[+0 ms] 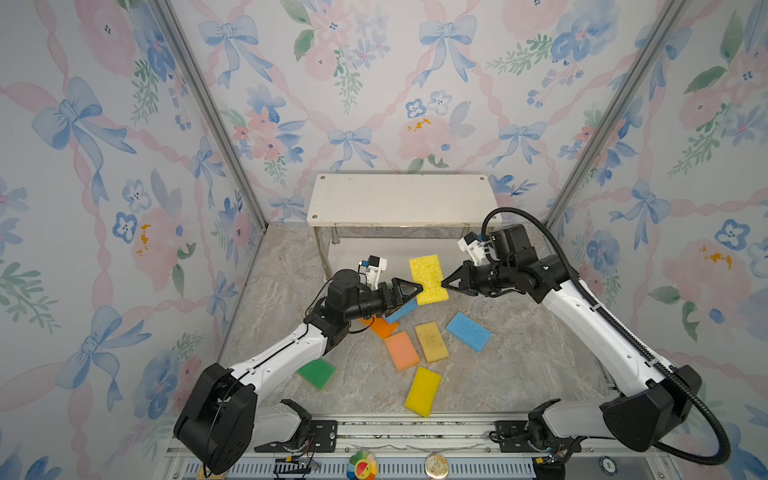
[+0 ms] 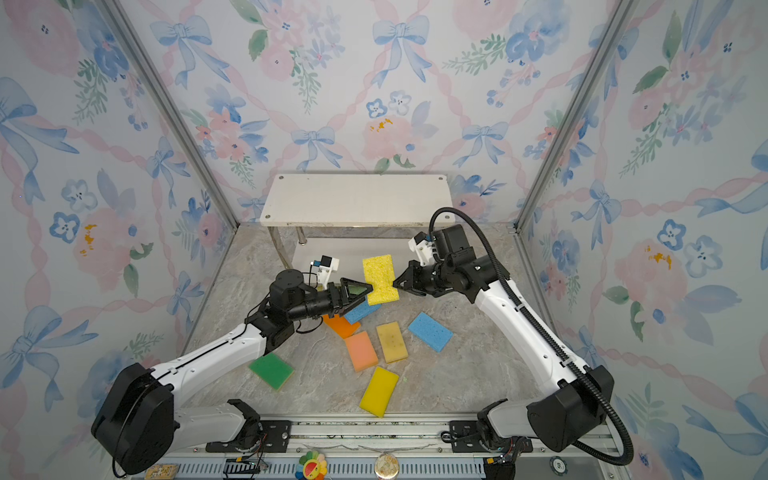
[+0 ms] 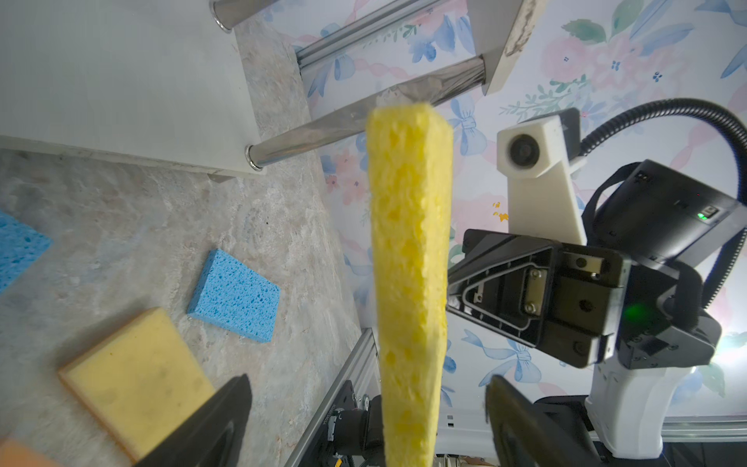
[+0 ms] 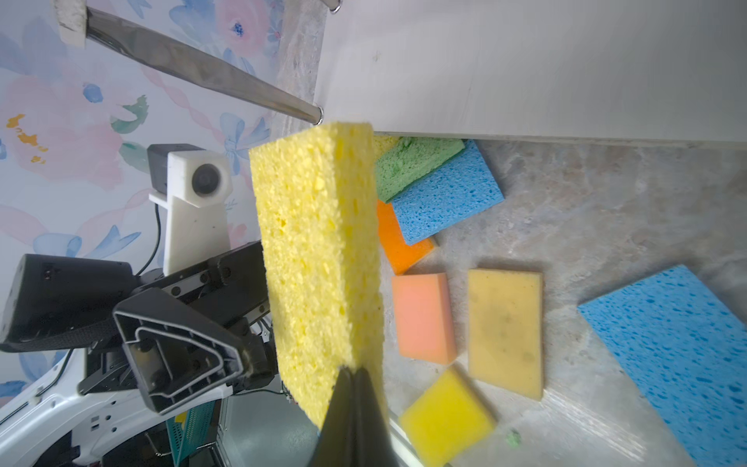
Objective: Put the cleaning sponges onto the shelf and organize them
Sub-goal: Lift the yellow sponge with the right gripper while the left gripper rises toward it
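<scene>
Grippers meet just in front of the shelf [image 1: 399, 199], with a porous yellow sponge [image 1: 428, 279] held on edge in the air between them. The right gripper [image 1: 444, 284] is pinched tight on one long edge of it. In the right wrist view its fingers [image 4: 347, 412] press together on the foam, though they are blurred and cut off by the frame. The left gripper [image 1: 415, 291] is spread wide around the opposite edge. In the left wrist view its fingers [image 3: 218, 420] sit on either side of the sponge with a gap on each side, gripping nothing.

The other sponges lie on the floor [image 1: 519, 365] in front of the shelf. A blue sponge [image 1: 468, 331], a stained tan sponge [image 1: 432, 341] and a peach sponge [image 1: 401, 351] lie near one another. A smooth yellow sponge [image 1: 423, 391] is farthest from the shelf. A dark green sponge [image 1: 316, 373] is partly covered by the left arm [image 1: 282, 357].

Nearer the shelf, an orange sponge [image 1: 382, 326] and a second blue sponge [image 1: 401, 311] are partly hidden under the left gripper in both top views. The right wrist view shows that blue one lying over the orange one. A light green sponge [image 4: 412, 165] overlaps it at the front edge of the shelf's lower board [image 4: 525, 60]. A yellowish corner beyond the green one is mostly hidden behind the held sponge, and I cannot tell what it is.
</scene>
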{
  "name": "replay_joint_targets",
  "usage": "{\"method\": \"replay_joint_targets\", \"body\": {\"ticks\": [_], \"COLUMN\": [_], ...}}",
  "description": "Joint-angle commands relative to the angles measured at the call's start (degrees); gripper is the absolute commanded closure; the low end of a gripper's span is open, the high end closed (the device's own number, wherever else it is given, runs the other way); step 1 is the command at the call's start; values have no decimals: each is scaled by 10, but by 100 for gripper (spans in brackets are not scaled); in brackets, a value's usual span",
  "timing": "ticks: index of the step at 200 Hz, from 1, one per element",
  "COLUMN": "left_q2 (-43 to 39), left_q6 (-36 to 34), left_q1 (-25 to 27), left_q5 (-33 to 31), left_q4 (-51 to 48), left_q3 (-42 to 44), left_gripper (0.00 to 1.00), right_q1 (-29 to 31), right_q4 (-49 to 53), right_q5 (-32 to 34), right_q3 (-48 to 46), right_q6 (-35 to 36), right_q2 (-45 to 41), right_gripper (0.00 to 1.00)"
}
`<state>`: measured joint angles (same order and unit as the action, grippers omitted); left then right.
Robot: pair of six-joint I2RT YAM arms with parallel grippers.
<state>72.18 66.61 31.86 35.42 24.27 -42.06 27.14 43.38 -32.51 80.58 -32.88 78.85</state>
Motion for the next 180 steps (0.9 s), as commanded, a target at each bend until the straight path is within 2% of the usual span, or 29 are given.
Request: {"method": "replay_joint_targets", "body": {"ticks": [1,50,74,86,92,102,116,137,151,158,180], "left_q2": [-2,0,1,1,0,1,2,-4,-10,-13,-28], "left_q6": [0,-3,-3,-2,-1,1,1,1,2,4,17], "left_q1": [0,1,0,1,1,1,1,1,1,0,-5], "left_q5": [-11,-14,-17,-22,-23,-24,-23,-26,-33,-38,-55], "left_q4": [36,45,46,46,47,47,49,50,50,50,51], "left_q3": [-25,-26,-22,-20,-19,-18,-16,-9,-1,4,25], "left_gripper": [13,39,64,85,92,99,100,100,100,100,100], "right_q1": [14,25,25,27,27,28,28,29,32,35,54], "right_q4": [-22,-12,-14,-16,-17,-18,-18,-20,-31,-49,-130], "right_q5": [-27,-47,-53,-53,-53,-53,-52,-47,-29,-15,21], "right_q3": [10,11,12,13,13,13,12,8,-5,-21,-89], "right_q6": [-16,2,1,-2,-3,-4,-8,-15,-25,-48,-104], "right_q2": [-5,3,7,9,10,9,6,-1,-14,-24,-59], "right_gripper": [100,100,100,100,100,100,100,80,53,44,39]}}
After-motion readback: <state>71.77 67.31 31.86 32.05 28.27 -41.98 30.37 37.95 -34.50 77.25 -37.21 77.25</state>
